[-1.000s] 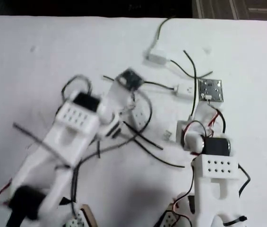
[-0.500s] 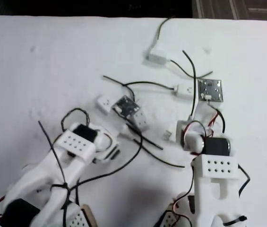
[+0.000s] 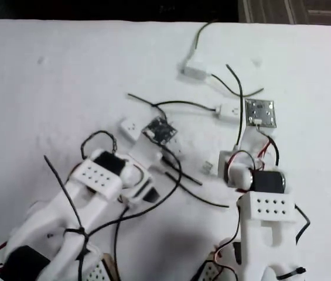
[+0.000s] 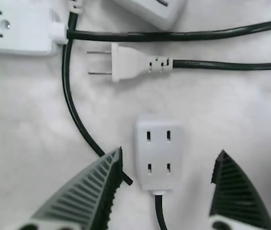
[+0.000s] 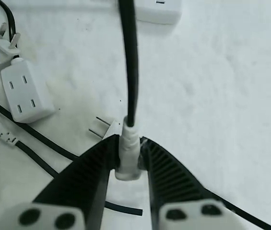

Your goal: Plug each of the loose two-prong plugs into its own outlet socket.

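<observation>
Here, the right pincer [image 5: 129, 143] clamps a plug [image 5: 127, 167].

White outlet sockets [image 3: 194, 72], a loose two-prong plug [image 4: 125, 62] and tangled black cords [image 3: 180, 103] are being carried, scattered near one another, by the white cloth-like tabletop [image 3: 48, 76].

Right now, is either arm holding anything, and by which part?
Right gripper: jaws shut on a two-prong plug, by its white body at the cord end. Left gripper open, empty.
</observation>
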Robot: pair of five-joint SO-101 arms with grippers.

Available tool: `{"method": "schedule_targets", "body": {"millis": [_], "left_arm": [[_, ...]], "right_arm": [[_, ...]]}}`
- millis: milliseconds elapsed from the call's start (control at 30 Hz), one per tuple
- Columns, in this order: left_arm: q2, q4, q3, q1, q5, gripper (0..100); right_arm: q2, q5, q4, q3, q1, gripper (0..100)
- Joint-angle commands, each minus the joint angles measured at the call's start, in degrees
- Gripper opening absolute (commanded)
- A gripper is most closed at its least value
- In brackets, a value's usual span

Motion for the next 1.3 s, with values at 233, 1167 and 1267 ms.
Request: {"method": "schedule_targets", "body": {"millis": [233, 1167, 1267], "left_arm": [[-8.04, 21.01, -18.64, -9.80, 0.26, 30], [-45.14, 5.71, 19.69, -59.65, -15.38, 30], [-45.14, 2.20, 23.03, -59.65, -15.30, 30]], "right_arm": [[-1.36, 0.09, -0.66, -0.44, 0.13, 1.7], [-1.36, 0.26, -7.08, -0.88, -43.38, 1.7], [-1.36, 0.26, -15.43, 3.34, -43.47, 1.7]]}}
